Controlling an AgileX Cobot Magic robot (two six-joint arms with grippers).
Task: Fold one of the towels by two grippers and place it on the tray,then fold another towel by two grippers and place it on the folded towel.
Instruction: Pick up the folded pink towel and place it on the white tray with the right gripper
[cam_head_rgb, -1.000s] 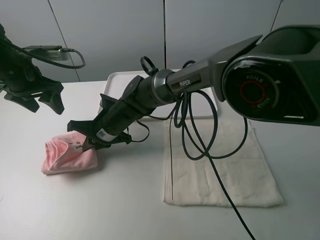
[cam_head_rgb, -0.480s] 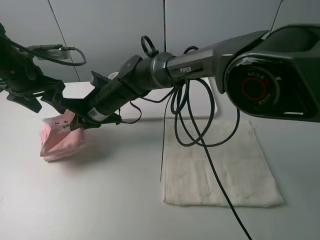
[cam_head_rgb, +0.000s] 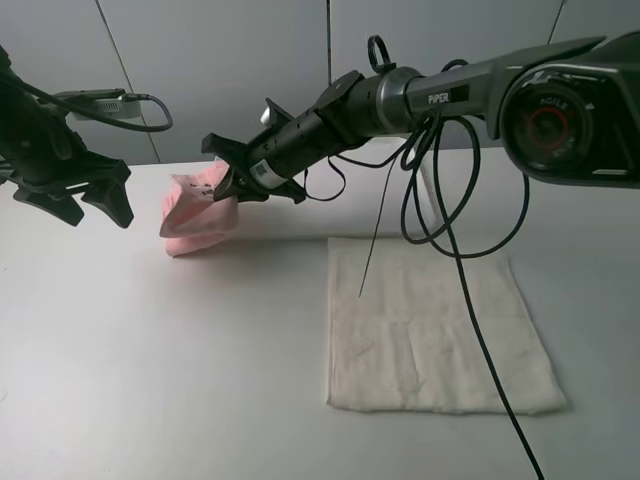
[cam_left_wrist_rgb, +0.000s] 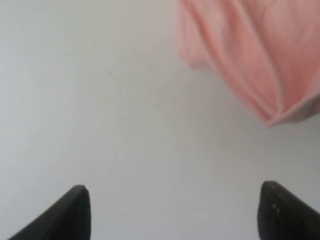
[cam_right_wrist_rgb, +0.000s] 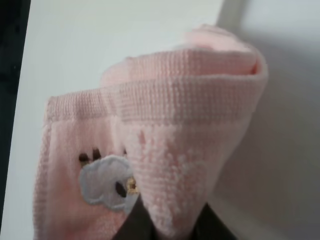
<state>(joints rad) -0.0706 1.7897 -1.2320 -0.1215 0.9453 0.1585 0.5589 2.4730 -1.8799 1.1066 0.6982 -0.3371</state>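
Since a second ago, the pink towel (cam_head_rgb: 197, 222) has been lifted off the desk (cam_head_rgb: 180, 360) and carried up and toward the back. The right arm (cam_head_rgb: 400, 95) has been swung up and back with it.

The white desk is seen under everything. The right arm is stretched across the middle of the high view, from the right side over to the left half. Black cables (cam_head_rgb: 450, 200) are hung from it in loops, and one is trailed down over the cream towel (cam_head_rgb: 430, 330).

The cream towel is laid flat on the right part of the desk. It is spread open and is touched by no fingers.

The tray (cam_head_rgb: 295, 212) is at the back of the desk, under the right arm, and is hard to make out. Whether the pink towel is over it or just beside its left end cannot be told.

The pink towel is bunched up and hung in the air, at the left of the middle. It is held at its top edge by the right fingers (cam_head_rgb: 238, 178), which are closed tight on the cloth. In the right wrist view the folded edge is seen pinched between the two dark finger ends.

The left fingers (cam_head_rgb: 115, 205) are spread wide apart and hold nothing. They are kept at the far left, near the pink towel but not touching it. In the left wrist view the pink towel is seen past the two black tips.

A small grey-blue stitched picture (cam_right_wrist_rgb: 102, 182) is seen on the pink towel.
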